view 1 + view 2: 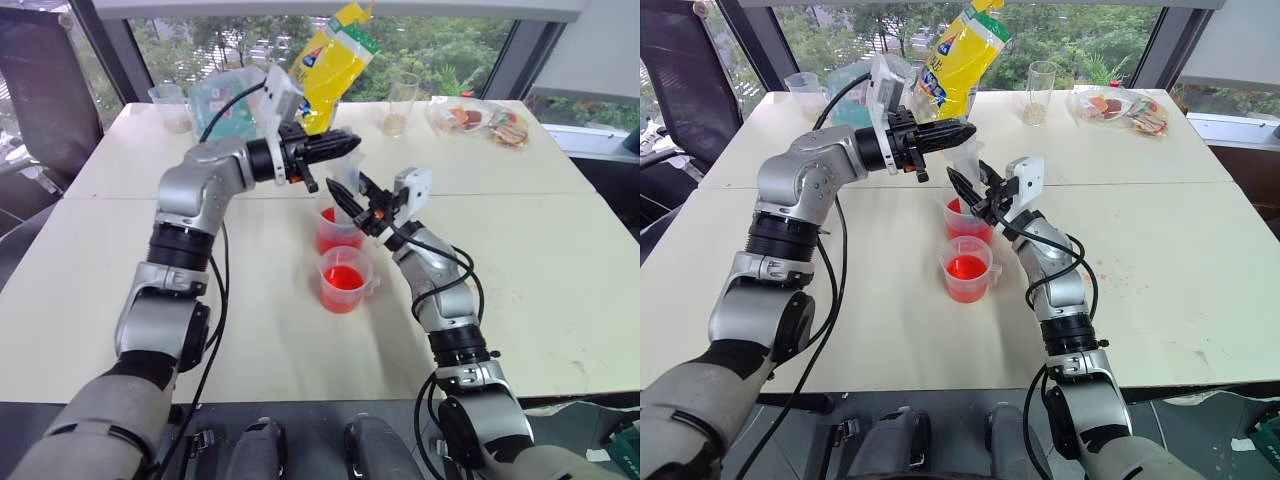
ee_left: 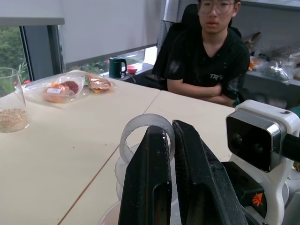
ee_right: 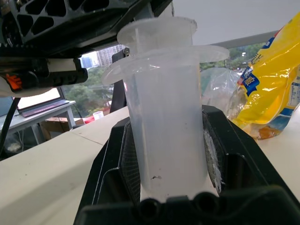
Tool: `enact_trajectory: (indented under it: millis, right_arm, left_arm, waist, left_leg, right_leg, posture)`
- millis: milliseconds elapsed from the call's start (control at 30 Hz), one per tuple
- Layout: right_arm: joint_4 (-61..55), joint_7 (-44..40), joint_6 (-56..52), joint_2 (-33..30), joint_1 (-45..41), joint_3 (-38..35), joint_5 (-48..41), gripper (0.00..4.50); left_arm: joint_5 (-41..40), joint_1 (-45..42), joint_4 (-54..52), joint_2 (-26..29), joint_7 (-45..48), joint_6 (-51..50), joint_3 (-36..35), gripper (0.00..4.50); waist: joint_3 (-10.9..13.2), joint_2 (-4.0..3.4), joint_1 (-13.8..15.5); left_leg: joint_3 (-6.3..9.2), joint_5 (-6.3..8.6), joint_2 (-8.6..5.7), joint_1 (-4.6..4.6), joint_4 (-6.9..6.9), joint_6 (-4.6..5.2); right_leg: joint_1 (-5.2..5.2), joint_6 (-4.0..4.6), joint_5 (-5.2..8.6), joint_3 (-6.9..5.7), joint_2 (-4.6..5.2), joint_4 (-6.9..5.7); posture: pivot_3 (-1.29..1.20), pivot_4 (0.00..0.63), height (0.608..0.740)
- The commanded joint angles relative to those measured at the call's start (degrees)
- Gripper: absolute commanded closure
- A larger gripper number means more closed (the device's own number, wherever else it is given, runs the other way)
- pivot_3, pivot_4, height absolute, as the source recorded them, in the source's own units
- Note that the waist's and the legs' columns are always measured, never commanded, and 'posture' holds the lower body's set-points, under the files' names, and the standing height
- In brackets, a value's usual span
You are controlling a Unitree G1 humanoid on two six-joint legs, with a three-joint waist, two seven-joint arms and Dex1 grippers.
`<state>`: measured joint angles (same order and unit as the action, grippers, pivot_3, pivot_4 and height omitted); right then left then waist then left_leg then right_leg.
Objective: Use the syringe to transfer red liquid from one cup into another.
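Nearest the desk's (image 1: 560, 290) front edge sat the smaller cup (image 1: 343, 280); behind it, the syringe (image 1: 347, 185) stood upright in the taller cup (image 1: 335, 232), right claw (image 1: 352, 198) clamped around its barrel, left claw (image 1: 345, 143) pinched together on the plunger directly above.

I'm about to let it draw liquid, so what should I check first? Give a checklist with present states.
1. Right gripper shut on the syringe barrel: ok.
2. Left gripper shut at the plunger top: ok.
3. Syringe upright over the far cup: ok.
4. Tip in the red liquid: cannot tell.
5. Near cup standing, holding liquid: ok.
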<state>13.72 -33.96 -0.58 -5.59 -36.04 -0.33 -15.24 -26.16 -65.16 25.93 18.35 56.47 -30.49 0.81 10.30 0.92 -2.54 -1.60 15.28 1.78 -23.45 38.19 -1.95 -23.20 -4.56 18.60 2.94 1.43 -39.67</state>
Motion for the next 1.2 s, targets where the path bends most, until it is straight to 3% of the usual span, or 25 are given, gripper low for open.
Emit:
enact_trajectory:
  millis: [33,600,700,933,1200]
  right_arm:
    - [0.61,-2.74,-1.94,0.58,1.88,4.05,0.78,3.06]
    - [-0.06,-3.22,-2.54,0.24,1.00,3.73,0.22,3.06]
    - [-0.77,-2.70,-2.57,0.26,-0.09,2.71,-0.50,3.06]
    - [-2.25,-1.31,-4.46,-0.80,-4.07,-0.10,-2.73,3.06]
    - [-2.52,-1.21,-6.09,-1.79,-7.46,-1.93,-4.63,3.06]
  left_arm:
    - [-0.35,-5.97,-2.04,1.47,-2.23,5.54,-4.91,4.46]
    - [-1.29,-5.14,-3.17,2.18,-1.99,5.20,-4.87,4.46]
    - [-2.13,-3.85,-4.32,2.21,-1.34,3.44,-4.55,3.47]
    - [-2.17,0.83,-9.53,3.67,-0.25,1.06,-3.31,0.14]
    - [-2.92,4.99,-13.96,8.26,-1.56,-1.03,-5.74,0.06]
  waist:
    - [0.00,0.00,0.00]
    - [0.00,0.00,-0.04]
    - [0.00,0.00,-0.08]
    - [0.00,-0.01,0.02]
    - [0.00,-0.01,-0.03]
  left_leg:
    - [0.00,0.00,0.00,0.00,0.00,0.00]
    - [0.00,0.00,0.00,0.00,-0.01,0.00]
    - [0.00,0.00,0.00,0.00,-0.01,0.00]
    - [-0.01,0.00,0.00,-0.03,-0.04,0.00]
    - [0.00,0.00,0.02,-0.03,-0.06,0.00]
  right_leg:
    - [0.00,0.00,0.00,0.00,0.00,0.00]
    - [0.00,0.00,0.00,0.00,0.00,0.00]
    - [-0.01,0.00,0.00,0.00,0.00,0.00]
    - [-0.03,0.00,0.00,0.00,0.03,0.03]
    - [-0.06,0.00,0.00,0.01,0.02,0.03]
  posture:
    - [0.00,0.150,0.740]
    - [0.00,0.150,0.740]
    - [0.00,0.150,0.740]
    - [0.00,0.150,0.740]
    - [0.00,0.150,0.740]
